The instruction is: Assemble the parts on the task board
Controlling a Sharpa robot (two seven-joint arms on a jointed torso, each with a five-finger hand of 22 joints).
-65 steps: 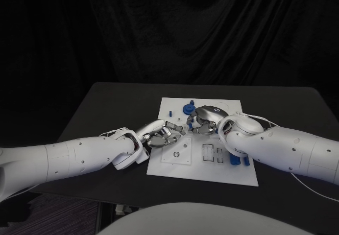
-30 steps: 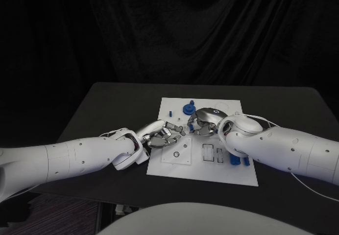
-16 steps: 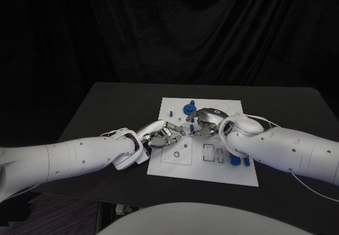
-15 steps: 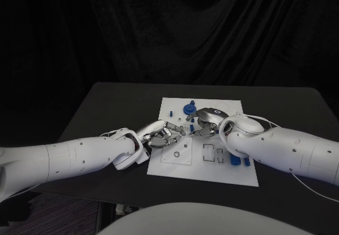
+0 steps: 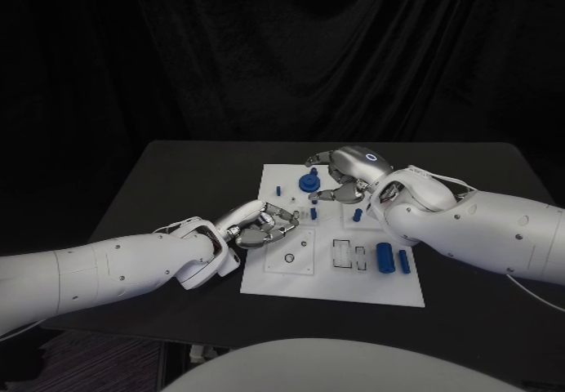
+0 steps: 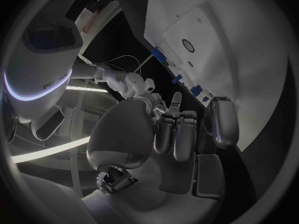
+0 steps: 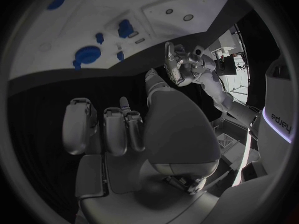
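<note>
Flanking the task board [image 5: 333, 286], left robot hand [image 5: 261, 224] and right robot hand [image 5: 344, 173]

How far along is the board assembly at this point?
Partly done. A round blue part and small blue pegs already stand in the task board, while two long blue parts lie loose near its right edge. In hand: nothing that I can make out; the right robot hand hovers by the round part, and the left robot hand sits at the board's left edge. Several slots look unfilled.

The right hand [image 5: 344, 173] hides part of the task board's [image 5: 333, 280] far edge, and the left hand's [image 5: 261, 224] grasp is unreadable.
</note>
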